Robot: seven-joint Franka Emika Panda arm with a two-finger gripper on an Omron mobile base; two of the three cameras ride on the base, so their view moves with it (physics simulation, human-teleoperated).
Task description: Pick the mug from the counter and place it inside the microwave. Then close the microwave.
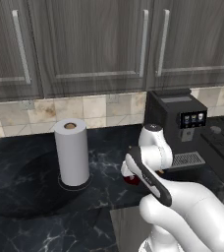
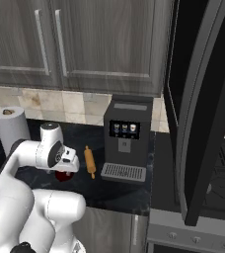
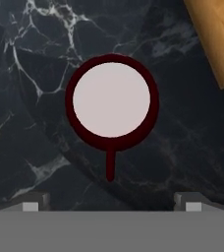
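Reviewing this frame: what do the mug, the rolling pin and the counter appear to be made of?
Mug: probably glazed ceramic; smooth dark red outside, plain white inside. Rolling pin: wood, with tan colour and visible grain in the hand view, matte finish. Counter: looks like polished black marble or an imitation; black with faint white veins.

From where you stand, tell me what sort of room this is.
A rendered home kitchen, most likely: wooden wall cabinets hang over a tiled backsplash, a coffee machine and a paper towel roll stand on the black marble counter, and a microwave hangs open.
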